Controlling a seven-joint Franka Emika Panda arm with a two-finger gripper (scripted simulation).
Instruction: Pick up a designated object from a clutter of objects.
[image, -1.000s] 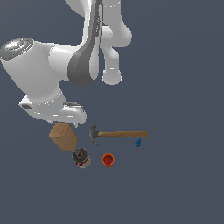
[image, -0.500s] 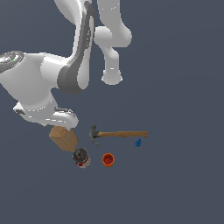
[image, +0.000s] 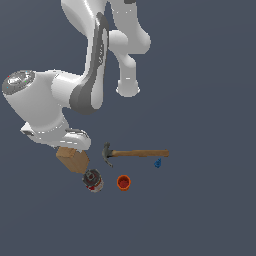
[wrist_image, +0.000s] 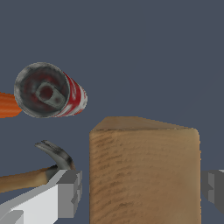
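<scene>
The tan wooden block lies at the exterior view's left of the clutter, its upper end covered by my hand. In the wrist view the block fills the space between my two grey fingers. My gripper is open and straddles the block: one finger stands a small gap off its side, and the other is at its opposite edge. In the exterior view the fingers are hidden behind the white hand.
A grey-and-red can lies just beside the block, seen end-on in the wrist view. A wooden-handled claw hammer, a small orange cup and a tiny blue piece lie to the exterior view's right.
My arm has swung down and my hand has sunk closer onto the block. The block and the other objects have not moved.
</scene>
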